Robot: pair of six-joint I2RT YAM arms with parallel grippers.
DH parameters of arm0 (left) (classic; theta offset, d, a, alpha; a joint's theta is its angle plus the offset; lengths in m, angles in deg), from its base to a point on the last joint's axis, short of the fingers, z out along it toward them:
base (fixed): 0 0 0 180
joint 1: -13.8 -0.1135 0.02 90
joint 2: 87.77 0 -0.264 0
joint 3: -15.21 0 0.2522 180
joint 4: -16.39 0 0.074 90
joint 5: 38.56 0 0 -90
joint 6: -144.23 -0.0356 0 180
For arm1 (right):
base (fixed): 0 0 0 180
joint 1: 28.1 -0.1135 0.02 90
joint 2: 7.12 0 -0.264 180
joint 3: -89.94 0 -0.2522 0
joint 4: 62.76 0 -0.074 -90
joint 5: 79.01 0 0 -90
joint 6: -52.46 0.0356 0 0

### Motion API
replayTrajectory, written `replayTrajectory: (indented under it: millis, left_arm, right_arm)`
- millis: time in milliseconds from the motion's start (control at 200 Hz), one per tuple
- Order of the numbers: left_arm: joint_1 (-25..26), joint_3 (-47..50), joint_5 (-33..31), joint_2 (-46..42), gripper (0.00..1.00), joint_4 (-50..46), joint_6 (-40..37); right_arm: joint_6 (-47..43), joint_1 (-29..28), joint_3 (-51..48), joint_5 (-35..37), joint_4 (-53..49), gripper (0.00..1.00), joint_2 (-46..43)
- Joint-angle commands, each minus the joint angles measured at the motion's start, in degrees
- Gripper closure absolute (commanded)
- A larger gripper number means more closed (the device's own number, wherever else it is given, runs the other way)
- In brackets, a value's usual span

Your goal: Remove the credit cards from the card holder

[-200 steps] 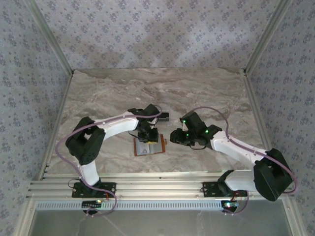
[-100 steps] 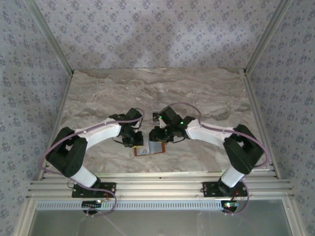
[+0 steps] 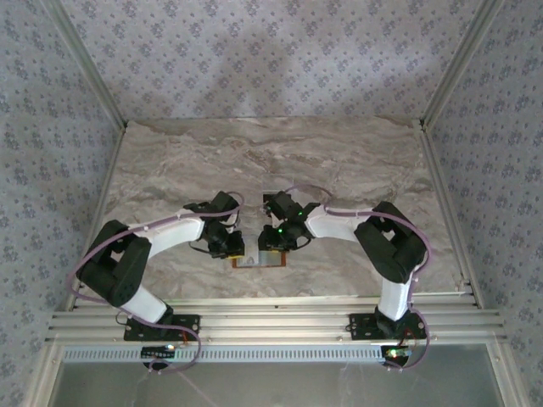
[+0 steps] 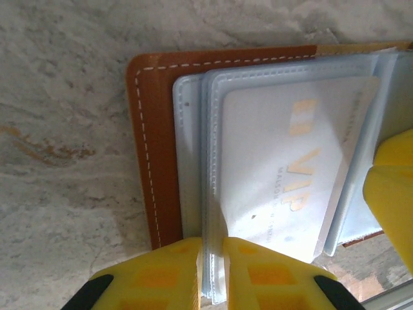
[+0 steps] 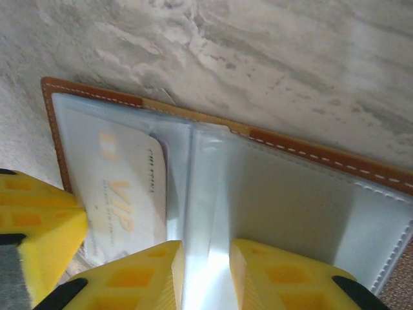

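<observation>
Both arms have moved over the last second. The right arm [image 3: 373, 233] has swung in from the right side of the table [image 3: 170, 161], and the left arm [image 3: 161, 233] has moved aside to the left.

The card holder [image 4: 145, 148] lies open and flat close to the table's near edge, about midway along it. Its clear sleeves [image 4: 187, 161] are fanned out, and a whitish card [image 4: 284, 161] with gold lettering is tucked in one of them.

The left gripper [image 4: 211, 248] straddles the sleeves' edge. The right gripper [image 5: 206, 248] straddles a raised sleeve leaf, jaws narrowly apart. I cannot tell whether its pads press yet.

The step looks like steadying and spreading the sleeves. Next, one side should hold firm while the other nips the card's free edge and slides it out.
</observation>
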Motion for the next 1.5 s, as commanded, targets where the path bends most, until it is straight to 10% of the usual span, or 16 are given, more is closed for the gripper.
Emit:
replayTrajectory:
  millis: [0, 575, 1494]
  left_arm:
    - [-0.24, -0.35, 0.39, 0.81, 0.84, 0.33, -1.57]
    - [-2.18, -6.71, 1.58, 1.54, 0.83, -1.5, -5.1]
    - [-1.45, -4.16, 0.04, 6.99, 0.84, -2.82, -6.72]
  right_arm:
    - [-0.05, 0.06, -2.24, 5.84, -4.61, 0.71, -0.12]
    - [6.48, -2.45, -0.27, 7.33, -2.52, 0.71, -9.63]
    - [8.7, -2.07, -0.39, 1.53, 3.42, 0.75, -0.54]
